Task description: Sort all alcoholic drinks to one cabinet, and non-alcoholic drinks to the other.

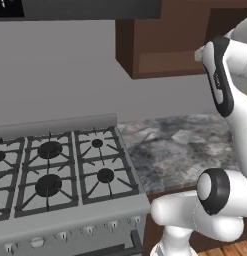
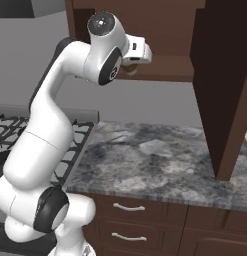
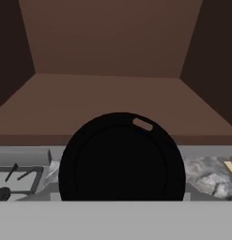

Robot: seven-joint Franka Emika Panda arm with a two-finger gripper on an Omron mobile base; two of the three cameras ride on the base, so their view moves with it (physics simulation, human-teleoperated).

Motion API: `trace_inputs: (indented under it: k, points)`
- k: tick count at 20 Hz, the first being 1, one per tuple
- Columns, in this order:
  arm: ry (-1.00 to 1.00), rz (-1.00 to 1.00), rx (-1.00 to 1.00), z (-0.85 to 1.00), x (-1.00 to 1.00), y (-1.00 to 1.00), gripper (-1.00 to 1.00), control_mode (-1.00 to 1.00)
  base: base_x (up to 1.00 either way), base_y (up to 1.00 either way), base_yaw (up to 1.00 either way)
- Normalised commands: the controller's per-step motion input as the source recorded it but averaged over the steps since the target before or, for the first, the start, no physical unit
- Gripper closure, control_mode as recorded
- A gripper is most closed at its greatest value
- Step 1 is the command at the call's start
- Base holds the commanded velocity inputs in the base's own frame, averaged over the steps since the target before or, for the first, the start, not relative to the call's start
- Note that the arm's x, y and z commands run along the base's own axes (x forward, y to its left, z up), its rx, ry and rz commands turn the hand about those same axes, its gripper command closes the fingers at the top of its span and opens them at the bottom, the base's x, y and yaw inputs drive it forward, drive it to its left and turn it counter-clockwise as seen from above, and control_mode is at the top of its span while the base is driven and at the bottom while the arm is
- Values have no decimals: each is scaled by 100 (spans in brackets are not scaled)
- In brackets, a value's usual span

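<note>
The tan paper coffee cup's dark round lid (image 3: 121, 159) sits close up at the bottom of the hand view, seen from above. Behind it opens the brown wall cabinet (image 3: 112, 93), with a plain inside and a bare floor board. In the right base view my gripper (image 2: 132, 59) is raised to the cabinet's lower edge (image 2: 165, 67). It is shut on the coffee cup (image 2: 128, 63), a tan sliver of which shows under the hand. The cup hangs in the air in front of the cabinet's opening. The cabinet's door (image 2: 222, 90) stands swung open on the right.
A gas stove (image 1: 50, 170) with black burners stands left of the grey granite counter (image 2: 155, 155). Above the stove hangs a grey range hood (image 1: 85, 9). Brown drawers with silver handles (image 2: 127, 207) run under the counter. The open door juts out over the counter's right end.
</note>
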Motion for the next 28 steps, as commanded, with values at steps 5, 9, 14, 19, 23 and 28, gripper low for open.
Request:
trace_inputs:
  k: [5,9,14,19,23,28]
  points:
    - [0,0,0,0,36,-14,100,-100,0,0,0]
    - [0,0,0,0,32,-11,100,-100,0,0,0]
    - [0,0,0,0,32,-13,100,-100,0,0,0]
    - [0,0,0,0,33,-13,100,-100,0,0,0]
    - [0,0,0,0,33,-11,100,-100,0,0,0]
    - [0,0,0,-1,28,-11,100,-100,0,0,0]
